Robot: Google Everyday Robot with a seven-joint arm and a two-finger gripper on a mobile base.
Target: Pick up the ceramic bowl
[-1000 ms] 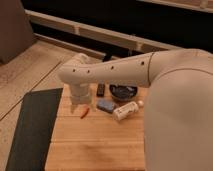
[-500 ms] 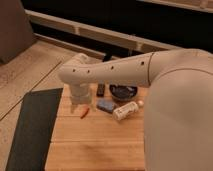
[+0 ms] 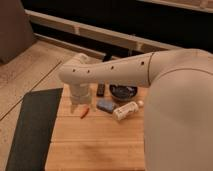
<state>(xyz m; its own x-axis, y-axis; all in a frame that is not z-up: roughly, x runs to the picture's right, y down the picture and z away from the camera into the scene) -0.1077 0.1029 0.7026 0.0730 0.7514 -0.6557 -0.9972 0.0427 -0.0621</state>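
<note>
The ceramic bowl (image 3: 123, 91) is dark, round and shallow. It sits at the far side of the wooden table (image 3: 95, 145), partly hidden under my white arm (image 3: 112, 72), which crosses the view from the right. The arm bends down at the table's far left corner, where my gripper (image 3: 80, 102) hangs well above the wood, left of the bowl and apart from it. Nothing is held.
Near the bowl lie a small black object (image 3: 101, 89), a flat blue-grey block (image 3: 105, 105), a white bottle on its side (image 3: 126, 110) and a small orange item (image 3: 85, 112). A dark mat (image 3: 32, 125) covers the floor at the left. My white body (image 3: 180, 120) fills the right.
</note>
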